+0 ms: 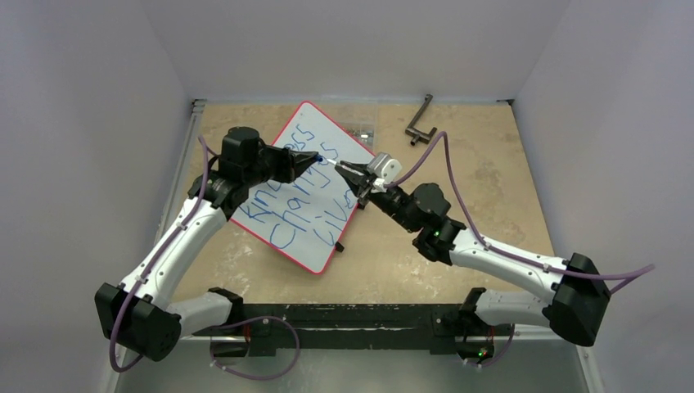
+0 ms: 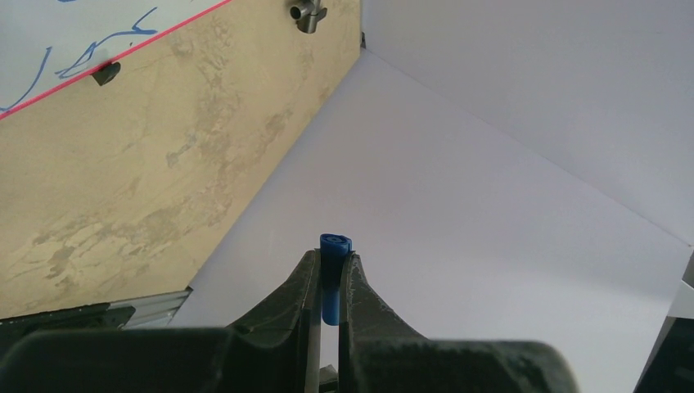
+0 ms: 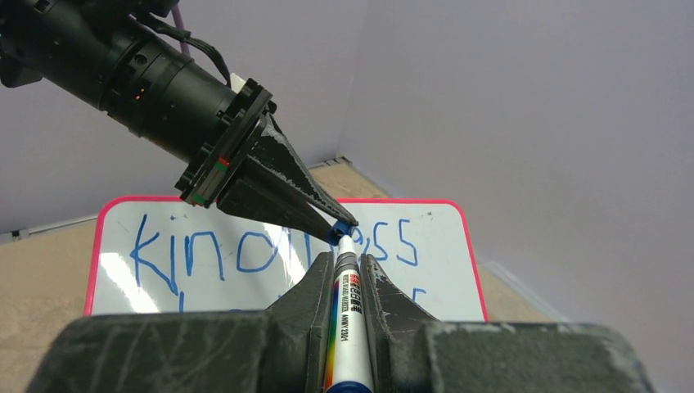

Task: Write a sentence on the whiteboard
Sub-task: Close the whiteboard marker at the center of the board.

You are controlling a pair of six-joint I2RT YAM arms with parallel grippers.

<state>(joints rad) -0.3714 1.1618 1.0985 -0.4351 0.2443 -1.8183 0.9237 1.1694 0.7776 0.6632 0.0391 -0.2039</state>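
The whiteboard (image 1: 315, 209) lies tilted on the table, red-rimmed. The sentence (image 1: 303, 201) fills it in blue slanted lines, "Kindness changes lives". Above its upper part the two grippers meet tip to tip. My left gripper (image 1: 313, 160) is shut on a small blue marker cap (image 2: 334, 282). My right gripper (image 3: 348, 260) is shut on a white marker (image 3: 349, 327) with a rainbow stripe. The marker's tip sits at the mouth of the cap (image 3: 338, 233). In the right wrist view the left gripper's fingers (image 3: 278, 184) hide part of "Kindness" on the whiteboard (image 3: 442, 270).
A black L-shaped tool (image 1: 419, 123) lies at the back right, and a clear plastic box (image 1: 358, 128) sits beyond the board's top corner. A black clip (image 1: 339, 246) sticks out at the board's lower right edge. White walls enclose the table on three sides.
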